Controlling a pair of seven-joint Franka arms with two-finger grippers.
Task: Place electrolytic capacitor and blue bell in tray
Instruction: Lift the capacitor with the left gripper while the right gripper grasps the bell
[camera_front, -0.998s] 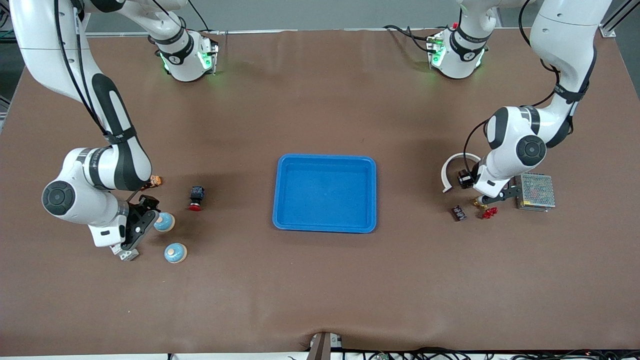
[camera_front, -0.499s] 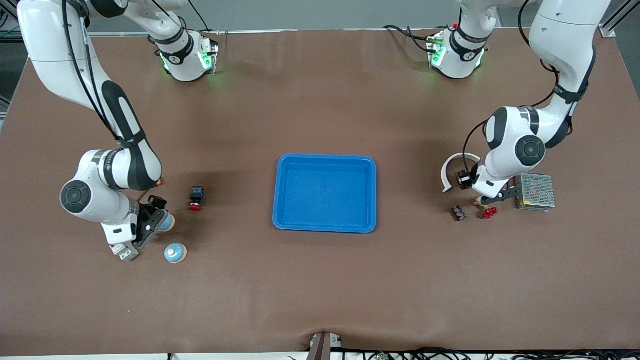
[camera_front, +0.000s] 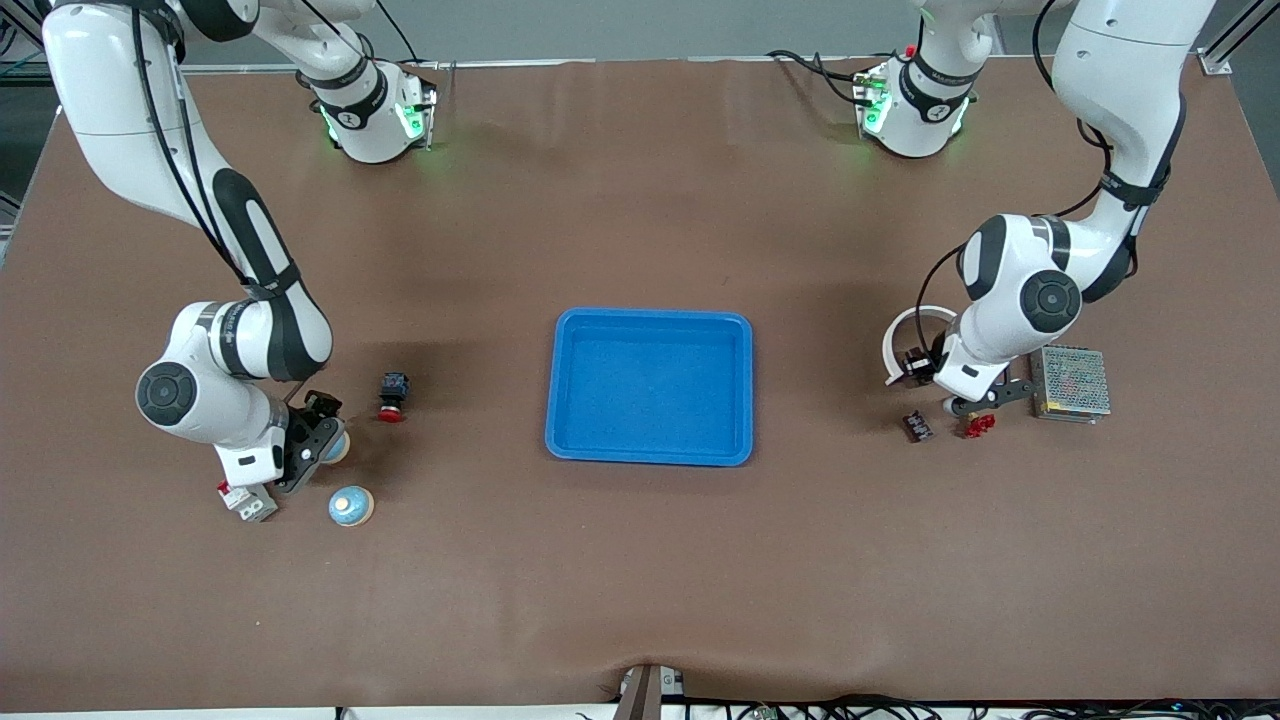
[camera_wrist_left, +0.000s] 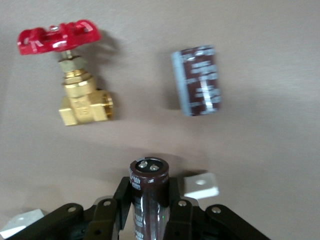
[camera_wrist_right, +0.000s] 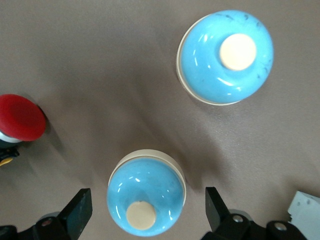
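The blue tray (camera_front: 553, 390) lies empty in the middle of the table. My right gripper (camera_front: 318, 440) is low at the right arm's end with its fingers open on either side of a blue bell (camera_front: 338, 448). In the right wrist view the bell (camera_wrist_right: 146, 192) sits between the two fingers of that gripper (camera_wrist_right: 147, 206), not touching them. My left gripper (camera_front: 968, 404) is at the left arm's end, shut on a dark brown electrolytic capacitor (camera_wrist_left: 148, 185). This gripper (camera_wrist_left: 149, 202) holds it on its side just over the table.
A second blue bell (camera_front: 351, 506) and a red push button (camera_front: 391, 397) lie near the right gripper, with a small white block (camera_front: 248, 500). By the left gripper lie another capacitor (camera_wrist_left: 200, 80), a brass valve (camera_wrist_left: 80, 95), a white arc (camera_front: 905, 335) and a mesh box (camera_front: 1070, 383).
My right arm has come down and brought its open fingers around the bell. My left arm has shifted slightly toward the tray with the capacitor.
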